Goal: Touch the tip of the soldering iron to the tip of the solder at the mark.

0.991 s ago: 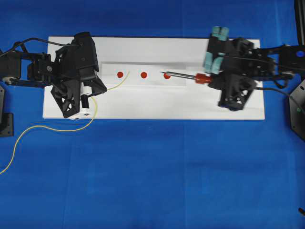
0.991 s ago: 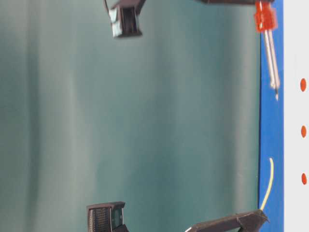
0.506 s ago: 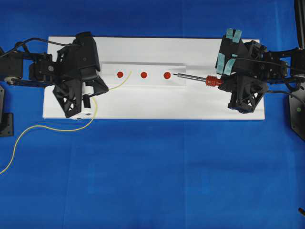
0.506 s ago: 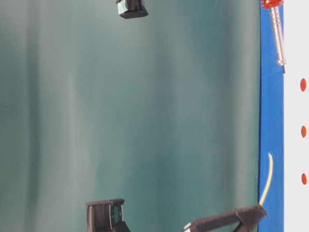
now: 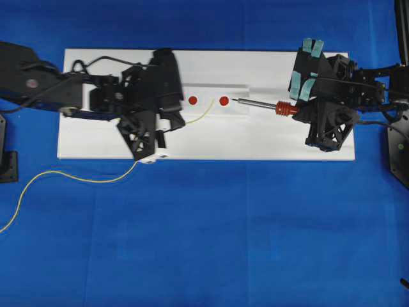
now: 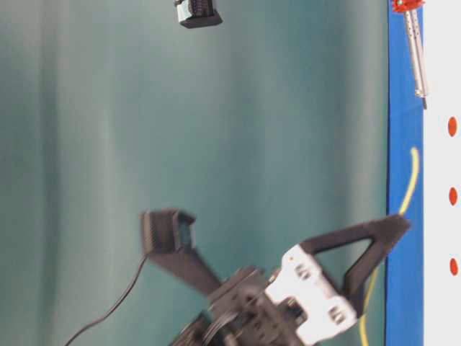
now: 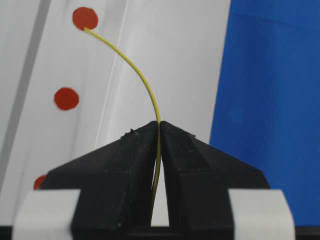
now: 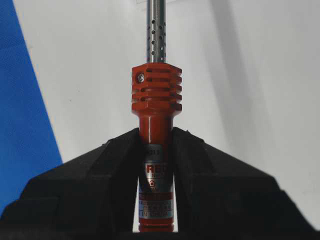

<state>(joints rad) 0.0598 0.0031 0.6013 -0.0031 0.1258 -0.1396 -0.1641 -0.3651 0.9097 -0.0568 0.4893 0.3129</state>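
Note:
My left gripper (image 5: 174, 121) is shut on the thin yellow solder (image 5: 203, 110), whose free end curves up toward the rightmost red mark (image 5: 223, 100). In the left wrist view the solder (image 7: 132, 67) rises from the closed jaws and its tip lies at the edge of the far mark (image 7: 85, 18). My right gripper (image 5: 295, 110) is shut on the red handle of the soldering iron (image 5: 255, 103). The iron's dark tip points left and stops just right of that mark, a short gap from the solder's tip. In the right wrist view the handle (image 8: 156, 100) sits between the jaws.
The white board (image 5: 204, 144) lies on the blue table and carries a middle red mark (image 5: 192, 100); a third mark is hidden under my left gripper. The loose solder trails left across the blue table (image 5: 64, 176). The iron's black cord runs off right.
My left arm has moved right along the board with the solder, bringing its tip from the first mark to near the rightmost one. My right gripper drew the iron back right, then stayed still.

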